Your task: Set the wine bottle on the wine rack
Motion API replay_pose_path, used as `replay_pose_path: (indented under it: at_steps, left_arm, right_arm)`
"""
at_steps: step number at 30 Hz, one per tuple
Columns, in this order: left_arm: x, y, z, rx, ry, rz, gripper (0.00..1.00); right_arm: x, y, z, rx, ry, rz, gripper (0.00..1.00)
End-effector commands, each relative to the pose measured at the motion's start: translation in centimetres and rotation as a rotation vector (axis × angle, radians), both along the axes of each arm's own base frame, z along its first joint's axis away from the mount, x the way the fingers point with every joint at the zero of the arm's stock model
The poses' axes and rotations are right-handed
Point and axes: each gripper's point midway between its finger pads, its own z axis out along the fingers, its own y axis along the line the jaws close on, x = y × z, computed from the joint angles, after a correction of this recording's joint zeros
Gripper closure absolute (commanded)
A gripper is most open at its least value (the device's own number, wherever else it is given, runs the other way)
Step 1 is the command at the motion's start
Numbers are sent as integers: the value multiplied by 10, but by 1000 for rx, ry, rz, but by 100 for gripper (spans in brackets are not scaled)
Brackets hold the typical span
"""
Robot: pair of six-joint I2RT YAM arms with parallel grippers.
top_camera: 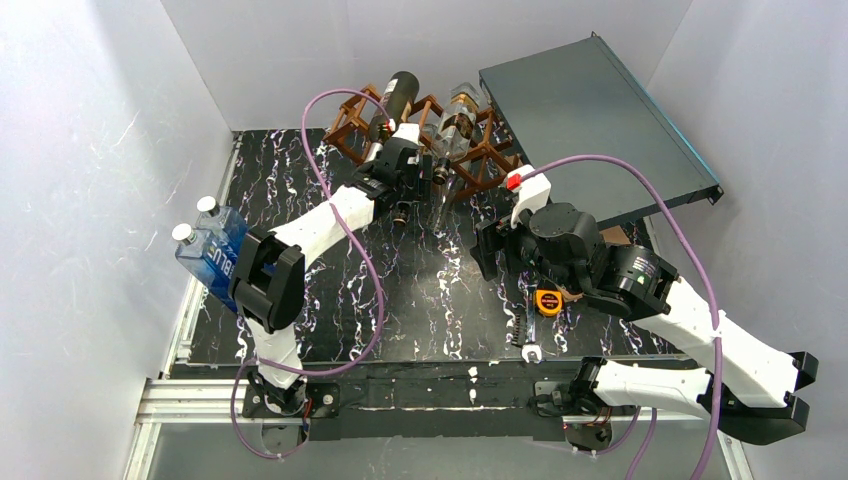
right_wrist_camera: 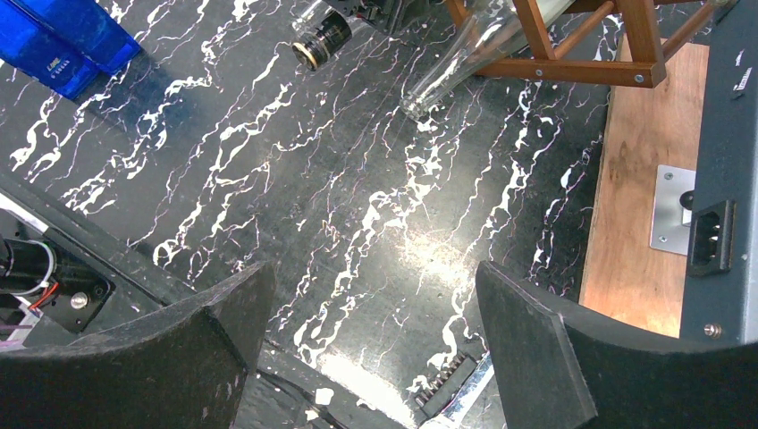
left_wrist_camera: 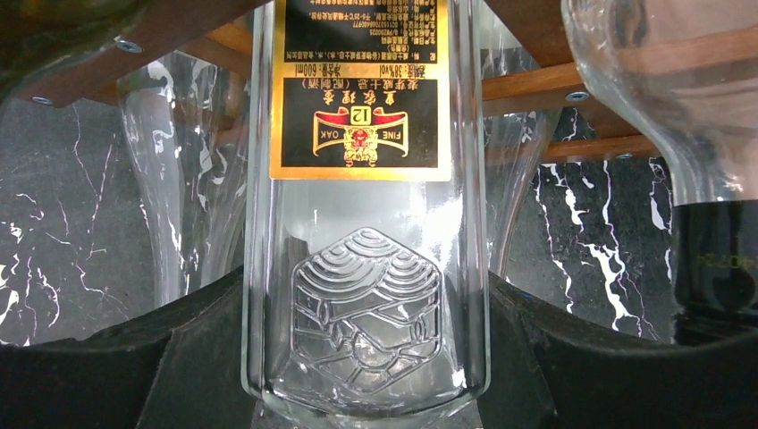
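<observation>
Clear glass bottle with black, gold and red label between the left gripper's black fingers; reddish-brown rack beyond; black, white-veined table beneath the right gripper

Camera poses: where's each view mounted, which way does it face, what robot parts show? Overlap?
Top external: above and behind the bases, looking down over the table to the wine rack; left arm and right arm show.
Left wrist: on the left arm, facing along the left fingers at the wine bottle gripped between them.
Right wrist: on the right arm, facing down at the tabletop; the open right fingers show.
Shared: top and right wrist both see the blue bottles and the rack.
</observation>
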Motion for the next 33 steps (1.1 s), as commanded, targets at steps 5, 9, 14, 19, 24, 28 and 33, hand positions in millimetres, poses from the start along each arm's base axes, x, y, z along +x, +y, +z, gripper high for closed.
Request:
replay_pose_path:
  at_steps: [5,9,14,19,24,28,33]
  left_arm:
    - [-2,12,34,-36,-60,28,49]
    - [-2,11,34,-43,-55,31,55]
    - [-3,10,37,-53,-50,29,57]
    - [-3,10,37,-53,-45,22,56]
    - [-4,8,38,-62,-43,14,56]
    - [-4,9,38,-66,-40,15,55]
    - [-5,8,37,-77,-35,13,54]
  right_arm:
    - [2,11,4,40,-12,13,9]
    - [2,47,-31,25,98,75,17]
    - [19,93,-43,146,152,16,22]
    - [57,121,-50,198,132,-186,21]
    - [86,136,-65,340,95,-325,20]
    - [109,137,-84,495,168,-374,29]
    - [121,154,-92,592,215,-290,32]
